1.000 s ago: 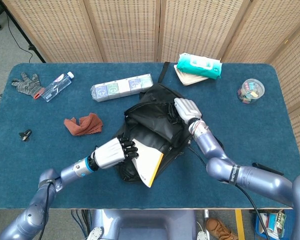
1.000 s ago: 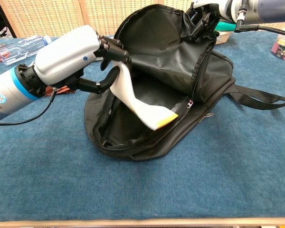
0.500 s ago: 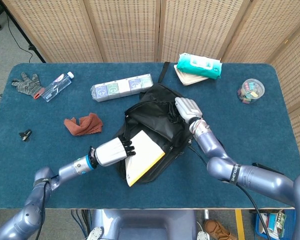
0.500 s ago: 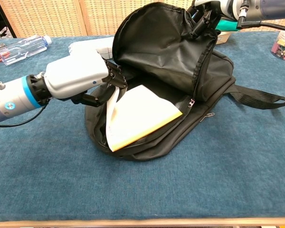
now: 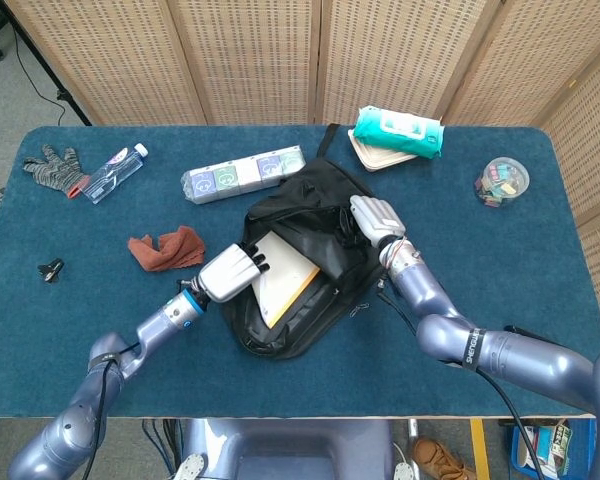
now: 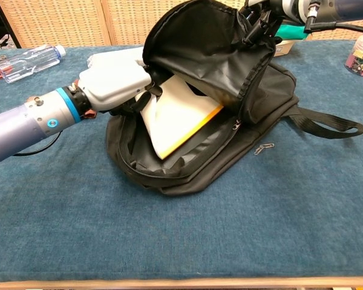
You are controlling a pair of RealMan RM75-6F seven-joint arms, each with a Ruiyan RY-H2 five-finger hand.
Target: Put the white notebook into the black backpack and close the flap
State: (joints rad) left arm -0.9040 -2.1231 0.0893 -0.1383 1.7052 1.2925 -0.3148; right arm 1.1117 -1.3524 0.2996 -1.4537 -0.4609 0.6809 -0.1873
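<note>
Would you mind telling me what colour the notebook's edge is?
Orange along the white notebook's lower edge, clearest in the chest view.

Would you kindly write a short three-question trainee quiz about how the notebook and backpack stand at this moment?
1. True or false: the white notebook lies flat on the table beside the black backpack.
2. Which hand holds the flap up? A) left hand B) right hand
3. Fill in: the notebook's far end is tucked under the ____.

Key: 1 false, it is partly inside the backpack; 2 B; 3 flap.
</note>
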